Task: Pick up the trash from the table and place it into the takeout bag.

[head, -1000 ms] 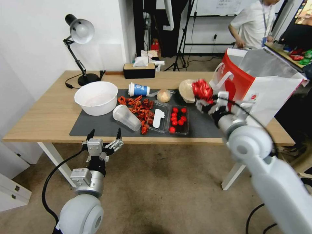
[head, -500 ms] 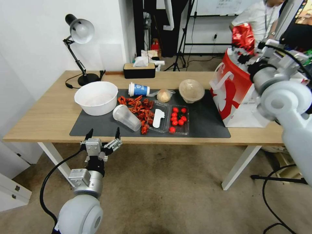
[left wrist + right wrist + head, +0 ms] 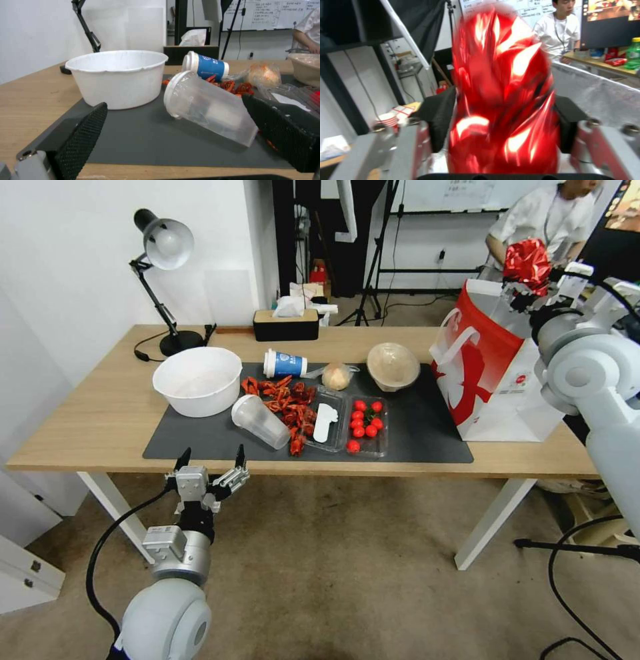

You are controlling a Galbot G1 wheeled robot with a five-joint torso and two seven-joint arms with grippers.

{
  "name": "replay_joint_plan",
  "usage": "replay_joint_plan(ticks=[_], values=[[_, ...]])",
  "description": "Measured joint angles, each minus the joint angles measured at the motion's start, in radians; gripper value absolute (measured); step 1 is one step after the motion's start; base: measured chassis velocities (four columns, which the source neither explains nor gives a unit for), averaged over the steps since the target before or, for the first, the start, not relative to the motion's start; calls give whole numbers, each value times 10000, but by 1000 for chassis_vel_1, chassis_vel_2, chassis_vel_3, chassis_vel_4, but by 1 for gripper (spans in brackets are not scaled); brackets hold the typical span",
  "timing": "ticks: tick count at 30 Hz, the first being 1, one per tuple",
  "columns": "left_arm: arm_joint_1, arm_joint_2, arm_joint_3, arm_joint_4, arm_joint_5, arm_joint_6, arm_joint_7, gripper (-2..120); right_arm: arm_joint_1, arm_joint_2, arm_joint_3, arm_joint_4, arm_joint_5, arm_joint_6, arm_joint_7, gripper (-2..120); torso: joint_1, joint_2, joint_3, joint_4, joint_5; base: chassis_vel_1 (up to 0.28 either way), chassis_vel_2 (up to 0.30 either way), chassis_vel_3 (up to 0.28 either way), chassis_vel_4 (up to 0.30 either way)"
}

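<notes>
While the right gripper point(image 3: 529, 280) clamps the crushed red drink can point(image 3: 527, 259) above the open mouth of the large white paper takeout bag with a red side panel point(image 3: 490, 373), the left gripper point(image 3: 208, 473) hangs with its jaws spread just in front of and above the near edge of the long light-wood table point(image 3: 87, 413). Judged risk: the can sits near the bag's rim, so a release here could strike the rim or a loop handle and fall outside; the light bag could also tip if nudged. Four pieces of trash lie on the dark grey mat beside the bag: one clear lidded round bowl point(image 3: 393, 365) nearest it, then one plastic-wrapped tan ball point(image 3: 336, 376), one white blue-labelled paper cup point(image 3: 285, 363) on its side, and one toppled clear plastic cup point(image 3: 261, 421) farthest from it.
</notes>
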Motion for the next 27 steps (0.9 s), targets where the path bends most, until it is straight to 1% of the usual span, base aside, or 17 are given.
replay_joint_plan(ticks=[1, 3, 4, 7, 8, 9, 10, 20, 27], values=[[-17, 23, -1, 2, -20, 6, -1, 100, -10, -7, 0, -11, -36, -21, 38, 68, 0, 0, 0, 0, 0, 0, 0, 0, 0], [-27, 59, -4, 6, -57, 12, -1, 100, -20, -9, 1, -12, -80, -49, 122, 76, 0, 0, -1, 1, 0, 0, 0, 0, 0], [-27, 59, -4, 6, -57, 12, -1, 100, -20, -9, 1, -12, -80, -49, 122, 76, 0, 0, -1, 1, 0, 0, 0, 0, 0], [-56, 88, -13, 17, -116, 17, -8, 100, -57, -3, 2, -5, -109, -95, 208, 92, 0, 0, -1, 1, -1, 0, 0, 0, 0], [-56, 88, -13, 17, -116, 17, -8, 100, -57, -3, 2, -5, -109, -95, 208, 92, 0, 0, -1, 1, -1, 0, 0, 0, 0], [-82, 98, -15, 18, -137, 21, -14, 100, -94, 1, 7, 13, -112, -108, 215, 97, 0, 1, -1, 1, 0, 0, 0, 0, 0], [-103, 106, -15, 18, -156, 28, -18, 100, -132, 4, 17, 29, -112, -121, 216, 99, -1, 0, -1, 1, 0, 0, 0, 0, 0], [-206, 177, -15, 1, -229, 55, -33, 100, -360, 16, 132, 148, -112, -136, 173, 100, -2, 0, -1, 1, 0, 0, 0, 0, 0], [-222, 190, -2, 10, -257, 59, -55, 100, -709, -21, 335, 483, -112, -152, -123, 100, -2, 0, -1, 1, 0, 0, 0, 0, 0]])
